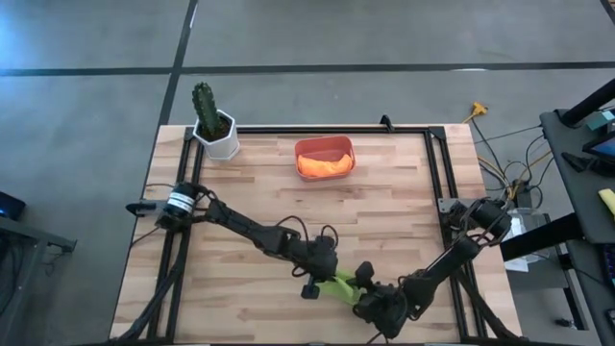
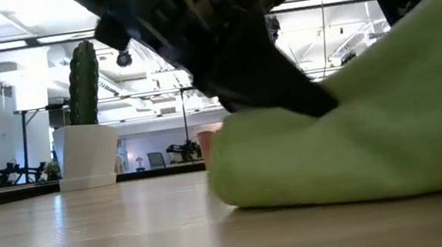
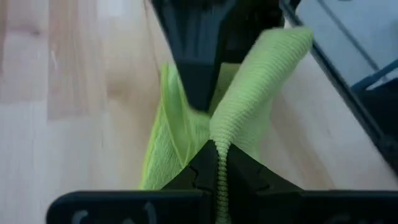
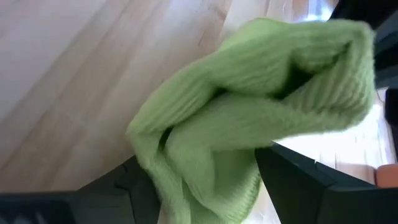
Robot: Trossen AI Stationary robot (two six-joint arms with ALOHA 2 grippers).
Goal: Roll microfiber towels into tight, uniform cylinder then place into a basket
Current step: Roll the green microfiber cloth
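The lime green towel [image 1: 339, 285] is a bunched, partly rolled bundle near the table's front edge, between my two grippers; its underside rests on the wood [image 2: 334, 190]. My left gripper [image 1: 321, 273] is shut on it from the left, and my right gripper [image 1: 371, 294] is part open around it from the right. The orange towel [image 1: 324, 165] lies inside the salmon-red basket [image 1: 325, 144] at the far middle of the table. My left gripper pinches a thin folded edge of the green towel [image 3: 219, 163] between its two fingers, at the bundle's left end. The fingers come at a slant from the table's left and above. The cloth rises from the fingers in a ridge toward the other gripper [image 3: 198, 74]. My right gripper holds the bundle's thick rolled end [image 4: 211, 155] between its two fingers [image 4: 298, 180], several layers bunched together. It comes from the table's right, low over the wood. The cloth bulges out past the fingers.
A white pot with a green cactus [image 1: 215, 127] stands at the far left corner. Black rails [image 1: 437, 173] run along the table's sides and far edge. Bare wood lies between the basket and the grippers.
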